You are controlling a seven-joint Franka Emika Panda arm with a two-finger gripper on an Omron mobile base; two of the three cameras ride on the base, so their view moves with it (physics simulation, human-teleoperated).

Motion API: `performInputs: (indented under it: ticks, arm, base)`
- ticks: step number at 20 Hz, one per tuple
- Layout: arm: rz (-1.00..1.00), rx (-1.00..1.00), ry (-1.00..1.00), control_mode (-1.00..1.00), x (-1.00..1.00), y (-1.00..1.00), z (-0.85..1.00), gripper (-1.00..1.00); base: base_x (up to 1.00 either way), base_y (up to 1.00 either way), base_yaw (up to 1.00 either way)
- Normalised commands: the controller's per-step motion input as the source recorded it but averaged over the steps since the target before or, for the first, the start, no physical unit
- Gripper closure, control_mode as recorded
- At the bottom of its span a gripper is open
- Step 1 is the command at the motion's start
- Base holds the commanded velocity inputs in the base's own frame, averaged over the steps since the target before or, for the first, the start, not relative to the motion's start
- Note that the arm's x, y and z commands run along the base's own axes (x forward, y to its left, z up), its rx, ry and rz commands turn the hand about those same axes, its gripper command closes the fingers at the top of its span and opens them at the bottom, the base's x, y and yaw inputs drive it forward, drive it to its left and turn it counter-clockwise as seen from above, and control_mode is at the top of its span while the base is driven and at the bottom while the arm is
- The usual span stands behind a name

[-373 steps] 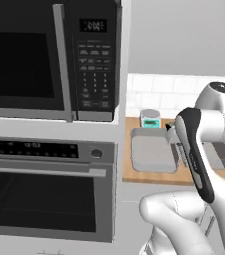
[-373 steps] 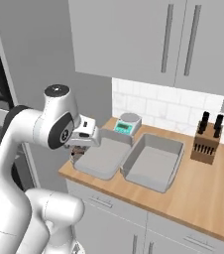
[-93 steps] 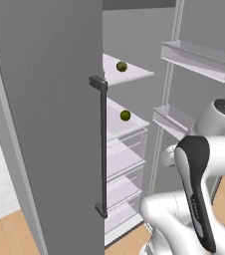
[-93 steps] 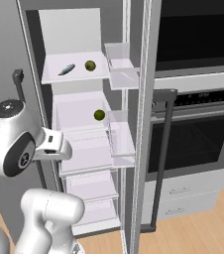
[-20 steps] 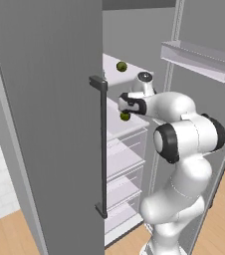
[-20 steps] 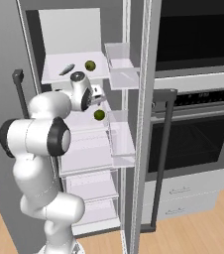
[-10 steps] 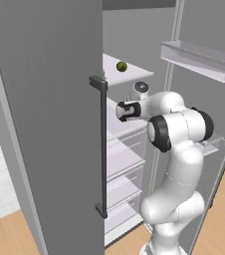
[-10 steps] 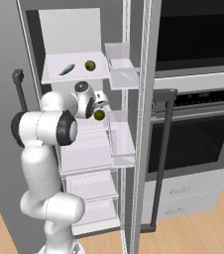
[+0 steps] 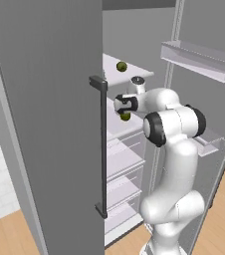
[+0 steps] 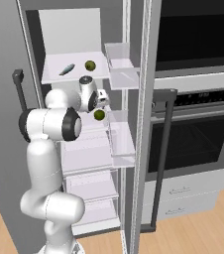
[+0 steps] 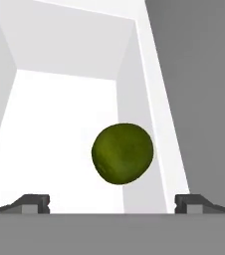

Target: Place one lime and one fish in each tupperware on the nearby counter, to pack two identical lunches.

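1. Jaws spread wide, the gripper [image 11: 112, 201] reaches into the open fridge [image 10: 74, 30] with nothing between the fingertips [image 11: 32, 201].
2. Straight ahead sits the lime [image 11: 123, 154] on a white shelf [image 11: 55, 134], between the two tips but a little beyond them, nearer the right-hand one, untouched.
3. On the top shelf [image 10: 54, 75] lie a second lime [image 10: 89, 65] and a slender grey fish [image 10: 67, 68], well apart from the gripper.
4. Nothing blocks the lime.

Fridge [image 10: 5, 74] open: lime [image 10: 99, 115] on mid shelf [image 10: 84, 131]; 2nd lime [image 10: 89, 65] + fish [image 10: 67, 69] on shelf above, oven [image 10: 198, 139] to right.
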Motion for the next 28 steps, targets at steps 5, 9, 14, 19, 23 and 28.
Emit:
performInputs:
  ticks: [5, 9, 14, 19, 23, 28]
  arm:
    - [0.0, 0.0, 0.06, -1.0, 0.01, 0.0, -0.42, -1.0]
    - [0.0, 0.0, 0.0, -1.0, 0.2, 0.0, -0.38, -1.0]
    - [0.0, 0.0, 0.07, -1.0, 0.54, 0.0, 0.1, -1.0]
    - [0.0, 0.0, 0.11, -1.0, 0.61, 0.0, 0.18, -1.0]
    - [0.0, 0.0, 0.02, -1.0, 0.13, 0.0, -0.09, -1.0]
    - [0.0, 0.0, 0.06, -1.0, 0.0, 0.0, -0.25, -1.0]
  base:
    - [0.0, 0.0, 0.0]
    - [0.0, 0.0, 0.0]
    - [0.0, 0.0, 0.0]
    - [0.0, 0.0, 0.0]
    - [0.0, 0.0, 0.0]
    - [0.0, 0.0, 0.0]
